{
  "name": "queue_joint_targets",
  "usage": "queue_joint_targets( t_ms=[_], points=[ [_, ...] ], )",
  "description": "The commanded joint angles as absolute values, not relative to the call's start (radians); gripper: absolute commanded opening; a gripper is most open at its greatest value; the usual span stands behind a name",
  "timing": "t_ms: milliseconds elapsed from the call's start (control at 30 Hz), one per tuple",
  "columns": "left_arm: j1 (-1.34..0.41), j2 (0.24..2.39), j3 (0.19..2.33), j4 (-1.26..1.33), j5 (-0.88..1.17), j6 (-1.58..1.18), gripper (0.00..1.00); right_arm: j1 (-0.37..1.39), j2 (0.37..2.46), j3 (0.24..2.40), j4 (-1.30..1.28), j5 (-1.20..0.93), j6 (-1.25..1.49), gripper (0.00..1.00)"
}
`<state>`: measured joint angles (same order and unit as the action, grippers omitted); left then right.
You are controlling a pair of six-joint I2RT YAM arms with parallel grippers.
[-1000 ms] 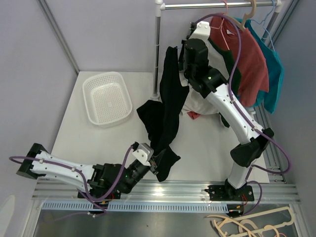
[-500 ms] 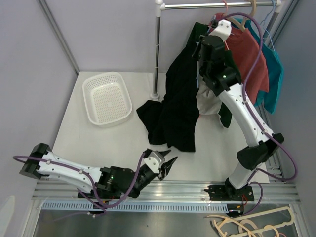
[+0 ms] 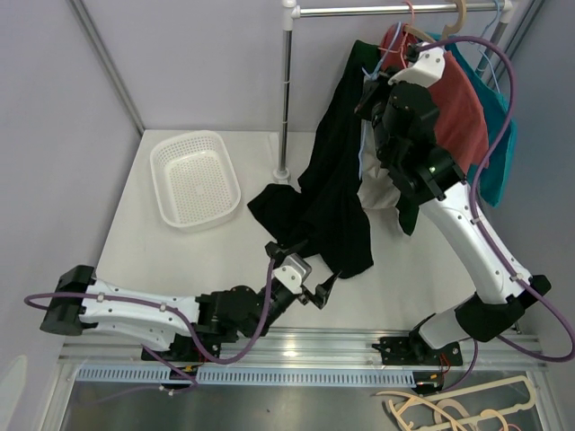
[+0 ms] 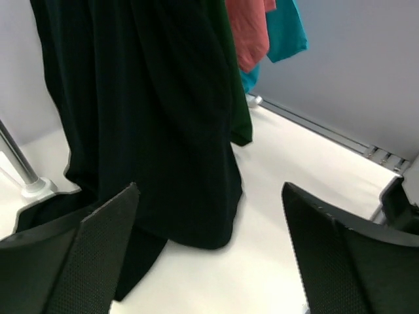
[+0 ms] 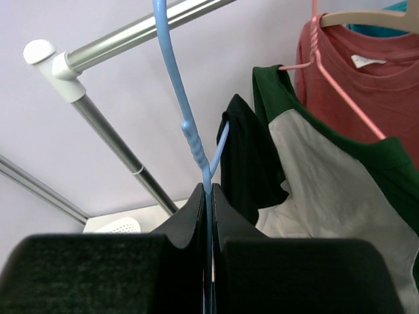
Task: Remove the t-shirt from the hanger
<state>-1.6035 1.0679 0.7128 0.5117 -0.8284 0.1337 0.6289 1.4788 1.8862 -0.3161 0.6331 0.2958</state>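
Note:
A black t-shirt hangs from a blue hanger, and its lower end trails onto the white table. My right gripper is raised near the rail and shut on the hanger's neck, just below the hook. The shirt's shoulder shows to the right of the hanger. My left gripper stands wide open well above the table, just in front of the shirt's bottom hem. Nothing is between its fingers.
A white basket sits at the table's back left. The rack's pole and rail stand behind. A red shirt, a teal one and a green-and-white one hang on the right. Loose hangers lie below the table's near edge.
My left gripper opened and let go of the black shirt's hem, then moved right. My right arm lifted the hanger up and to the right, with the shirt hanging loose.

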Motion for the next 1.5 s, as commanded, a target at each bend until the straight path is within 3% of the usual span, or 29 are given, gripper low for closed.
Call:
queue_joint_targets(
  t_ms=[0, 167, 267, 400, 667, 767, 900, 1133, 1167, 1300, 1400, 1467],
  points=[
    [-1.595, 1.115, 0.756, 0.724, -0.845, 0.247, 1.00, 0.670, 1.437, 1.876, -0.212, 0.678, 0.311, 0.00],
    [-1.595, 1.187, 0.808, 0.799, -0.824, 0.294, 0.99, 0.695, 1.440, 1.876, -0.195, 0.706, 0.302, 0.00],
    [-1.595, 1.294, 0.876, 0.880, -0.929, 0.400, 0.99, 0.710, 1.440, 1.876, -0.193, 0.729, 0.301, 0.00],
    [-1.595, 1.446, 0.969, 1.247, -1.005, 0.696, 1.00, 0.753, 1.442, 1.868, -0.181, 0.767, 0.290, 0.00],
    [-1.575, 1.686, 1.115, 1.614, -1.103, 1.038, 1.00, 0.807, 1.424, 1.868, -0.153, 0.775, 0.259, 0.00],
    [-1.568, 1.690, 1.120, 1.615, -1.111, 1.048, 0.90, 0.816, 1.417, 1.870, -0.153, 0.776, 0.253, 0.00],
    [-1.554, 1.628, 1.066, 1.525, -1.111, 0.945, 0.56, 0.819, 1.414, 1.870, -0.153, 0.778, 0.252, 0.00],
    [-1.519, 1.562, 1.012, 1.362, -1.112, 0.804, 0.32, 0.819, 1.413, 1.864, -0.158, 0.775, 0.253, 0.00],
    [-1.510, 1.548, 1.005, 1.347, -1.112, 0.770, 0.21, 0.818, 1.411, 1.864, -0.158, 0.773, 0.253, 0.00],
    [-1.485, 1.470, 0.989, 1.031, -1.066, 0.553, 0.01, 0.819, 1.411, 1.861, -0.161, 0.775, 0.252, 0.00],
    [-1.459, 1.367, 0.968, 0.709, -0.928, 0.275, 0.01, 0.816, 1.417, 1.865, -0.156, 0.778, 0.249, 0.00],
    [-1.450, 1.333, 0.948, 0.660, -0.875, 0.206, 0.01, 0.816, 1.431, 1.873, -0.146, 0.787, 0.235, 0.00]
  ],
)
